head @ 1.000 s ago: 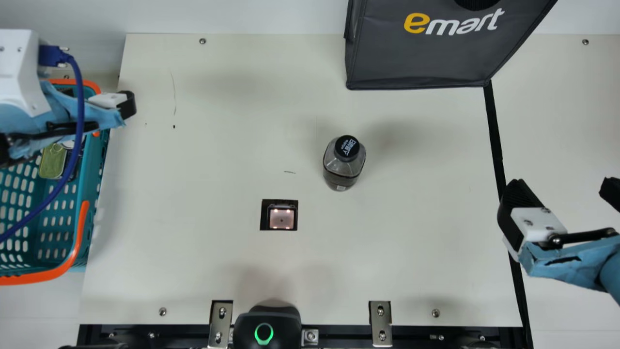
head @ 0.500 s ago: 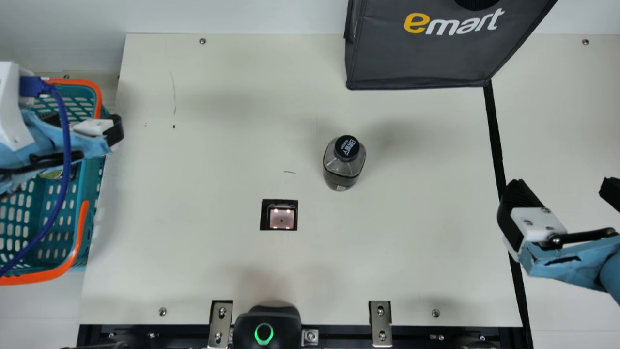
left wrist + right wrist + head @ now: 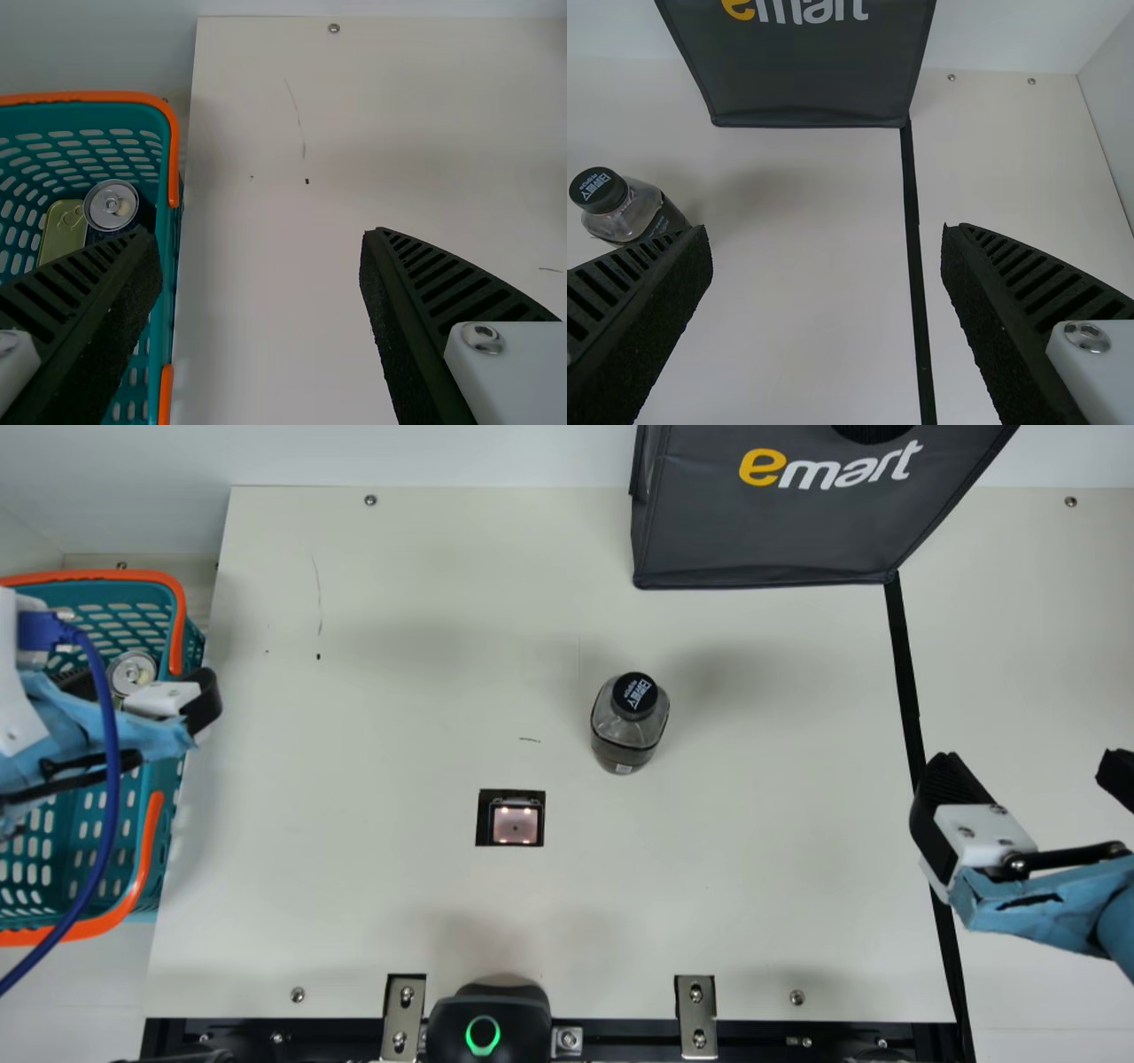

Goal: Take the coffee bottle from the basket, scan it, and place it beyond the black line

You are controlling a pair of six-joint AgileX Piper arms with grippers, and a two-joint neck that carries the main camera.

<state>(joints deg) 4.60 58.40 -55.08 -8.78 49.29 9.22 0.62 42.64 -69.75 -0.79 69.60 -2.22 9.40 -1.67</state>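
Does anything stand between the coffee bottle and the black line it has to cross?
Nothing visible stands directly between the bottle and the black line; the open right gripper hangs at the line itself.

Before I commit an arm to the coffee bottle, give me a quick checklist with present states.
1. Coffee bottle out of the basket, upright on the table: ok.
2. Scanner window uncovered: ok.
3. Right gripper open and empty: ok.
4. Left gripper open and empty: ok.
5. Bottle scanned: cannot tell.
6. Bottle beyond the black line: not ok, it stands on the scanner window's side.
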